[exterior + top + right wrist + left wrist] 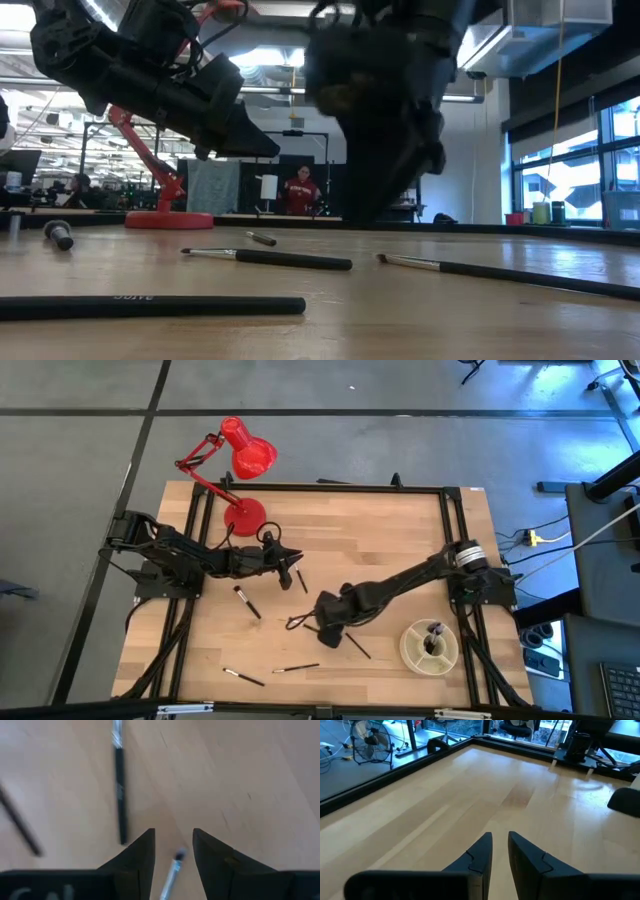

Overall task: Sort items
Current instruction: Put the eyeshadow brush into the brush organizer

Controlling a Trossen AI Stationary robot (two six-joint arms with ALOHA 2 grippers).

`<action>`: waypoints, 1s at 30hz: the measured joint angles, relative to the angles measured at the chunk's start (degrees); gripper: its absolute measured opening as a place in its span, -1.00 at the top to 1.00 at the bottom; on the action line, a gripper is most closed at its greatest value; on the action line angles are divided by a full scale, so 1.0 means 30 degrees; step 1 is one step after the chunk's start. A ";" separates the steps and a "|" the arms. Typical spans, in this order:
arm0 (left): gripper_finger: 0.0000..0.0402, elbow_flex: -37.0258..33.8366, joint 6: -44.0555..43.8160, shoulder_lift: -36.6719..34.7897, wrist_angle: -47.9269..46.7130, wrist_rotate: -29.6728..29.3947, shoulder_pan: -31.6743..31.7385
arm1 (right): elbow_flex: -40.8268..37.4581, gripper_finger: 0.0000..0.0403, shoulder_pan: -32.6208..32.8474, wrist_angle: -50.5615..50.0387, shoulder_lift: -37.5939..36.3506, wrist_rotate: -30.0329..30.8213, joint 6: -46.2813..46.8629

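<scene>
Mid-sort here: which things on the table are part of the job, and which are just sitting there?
Part of the job:
- loose makeup brushes scattered over the table
- round divided dish, already holding some
- right gripper, open above a brush

Just sitting there:
- red desk lamp
- left gripper, open over bare wood

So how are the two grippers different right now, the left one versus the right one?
The left gripper hangs over bare wood near the red lamp, with nothing between its fingers; the right gripper is low over the table middle, straddling a brush. The left's fingers show a narrower gap than the right's. Both are open, dark and two-fingered, and hold nothing.
</scene>
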 joint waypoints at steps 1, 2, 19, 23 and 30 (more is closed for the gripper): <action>0.71 0.0000 0.0013 0.0000 -0.0007 0.0006 0.0000 | 0.0551 0.35 0.0037 -0.0872 0.0403 0.0009 -0.0136; 0.71 0.0000 0.0017 0.0000 0.0000 0.0006 0.0000 | 0.1002 0.35 0.0082 -0.1538 0.0743 0.0218 -0.0186; 0.71 0.0000 -0.0290 0.0000 -0.0305 0.0157 0.0000 | 0.1891 0.91 0.0169 -0.4283 0.2230 -0.1282 -0.0157; 0.71 0.0000 -0.0427 0.0000 -0.0437 0.0511 0.0000 | 0.1874 0.95 0.0236 -0.4873 0.2169 -0.0955 -0.0741; 0.71 0.0000 -0.0431 0.0000 -0.0495 0.0534 0.0000 | 0.1717 0.99 0.1308 -0.7454 -0.1217 0.2319 0.0417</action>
